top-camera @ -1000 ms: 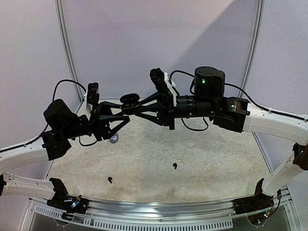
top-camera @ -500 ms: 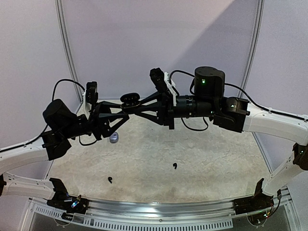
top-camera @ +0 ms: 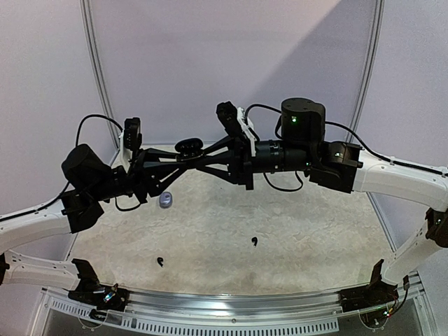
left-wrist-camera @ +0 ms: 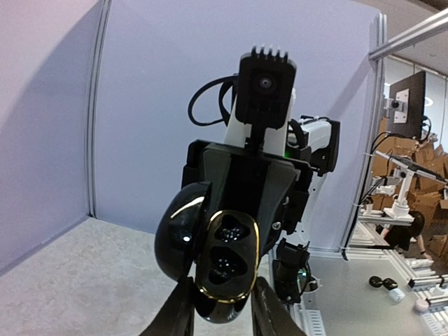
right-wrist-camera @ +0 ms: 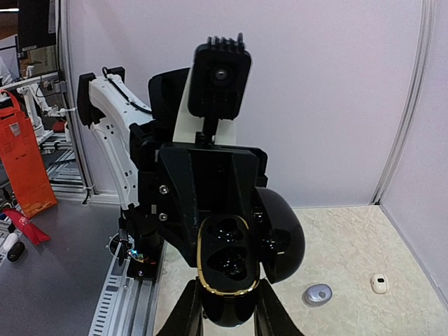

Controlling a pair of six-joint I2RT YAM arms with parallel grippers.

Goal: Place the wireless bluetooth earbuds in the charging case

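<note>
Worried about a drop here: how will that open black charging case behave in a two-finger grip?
The charging case looks glossy and rounded, so it probably slips easily in the left gripper and right gripper. Its lid stands open, so a push there would likely swing it rather than shift the case.

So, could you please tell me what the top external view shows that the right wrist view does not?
Only the top external view shows the two black earbuds lying apart on the table. Only the right wrist view shows the charging case from its open, gold-rimmed inside, and a small white item on the table. Both show the black case raised above the table and a silvery-grey round object lying on it.
</note>
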